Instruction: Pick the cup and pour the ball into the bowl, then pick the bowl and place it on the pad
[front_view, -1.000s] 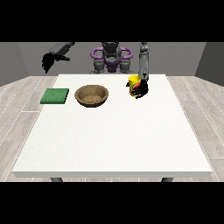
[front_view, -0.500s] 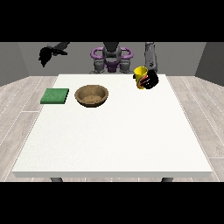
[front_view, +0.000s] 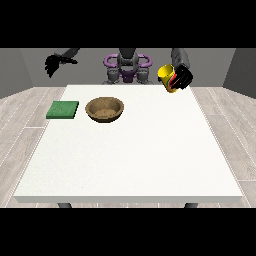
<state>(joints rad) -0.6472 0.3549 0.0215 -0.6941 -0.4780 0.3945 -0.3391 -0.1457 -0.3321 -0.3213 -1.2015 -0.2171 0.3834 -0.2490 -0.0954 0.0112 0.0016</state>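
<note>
1. The hand at the view's right (front_view: 183, 78) has its black fingers curled round a yellow cup (front_view: 166, 75) and holds it in the air above the far right part of the large white table (front_view: 130, 150).
2. The cup is tilted, its open mouth turned toward the view's left; a bit of red shows at its lower edge beside the fingers.
3. Whether a ball lies inside the cup cannot be told from this view.
4. A round brown wooden bowl (front_view: 104, 109) stands upright on the table, left of centre in the far half, well apart from the lifted cup.
5. The inside of the bowl shows only its own brown surface.
6. A flat green square pad (front_view: 63, 109) lies on the table just beside the bowl, toward the view's left, with a narrow strip of white table between them.
7. The hand at the view's left (front_view: 54, 63) hangs in the air beyond the table's far left corner, holding nothing; its fingers point downward and look relaxed rather than curled.
</note>
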